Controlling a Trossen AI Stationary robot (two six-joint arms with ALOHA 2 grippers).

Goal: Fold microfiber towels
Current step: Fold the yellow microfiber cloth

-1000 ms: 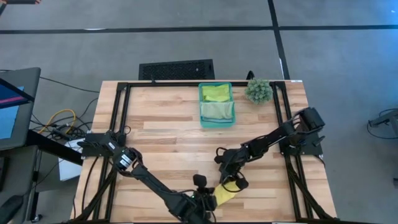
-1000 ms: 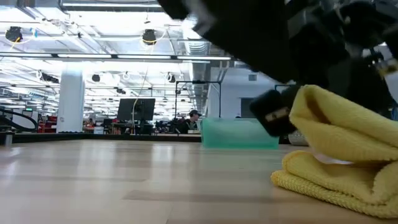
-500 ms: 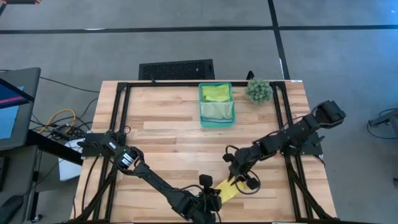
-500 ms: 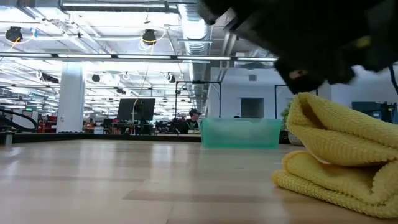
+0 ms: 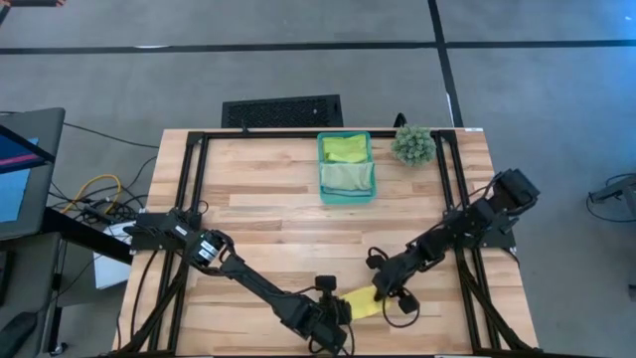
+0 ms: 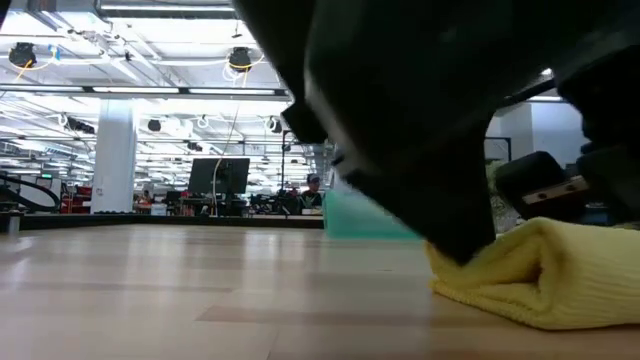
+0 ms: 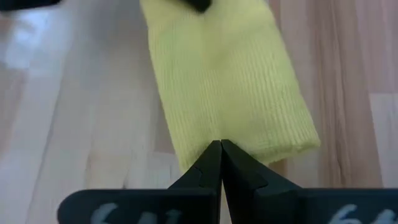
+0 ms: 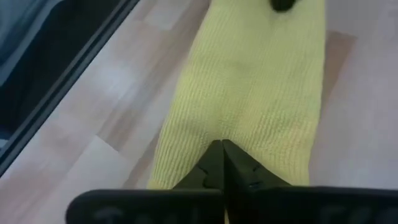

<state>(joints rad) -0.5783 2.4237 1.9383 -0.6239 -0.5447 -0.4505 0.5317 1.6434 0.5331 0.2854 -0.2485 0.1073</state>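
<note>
A yellow towel [image 5: 362, 303] lies folded into a narrow strip on the wooden table near its near edge; it also shows in the low view [image 6: 560, 275]. My left gripper [image 5: 341, 308] is shut at the strip's left end. My right gripper [image 5: 382, 295] is shut at its right end. A lime green towel [image 5: 344, 149] and a pale green towel [image 5: 348, 177] lie in the teal bin [image 5: 322, 167]. The light blue towel is out of view. My left gripper has its shut fingertips [image 7: 214, 155] on the yellow towel's left end edge [image 7: 205, 134], coming slanting down from the table's left. How many layers they pinch does not show. The towel lies flat on the table. My right gripper has its shut fingertips [image 8: 229, 155] on the towel's right end [image 8: 242, 134], coming slanting down from the table's right and lying along the strip. How many layers they pinch does not show. The towel lies on the table.
The teal bin stands at the far middle of the table, with a small spiky green plant [image 5: 412, 144] to its right. A black frame [image 5: 189, 199] runs along the table's sides. Bare wood [image 5: 268, 229] lies between the bin and the towel.
My right gripper has gone down and toward the table's near right with the towel's end. The towel's raised, bunched part has come down, and the towel now lies as a flat, longer strip. My left gripper has come down onto the left end.
</note>
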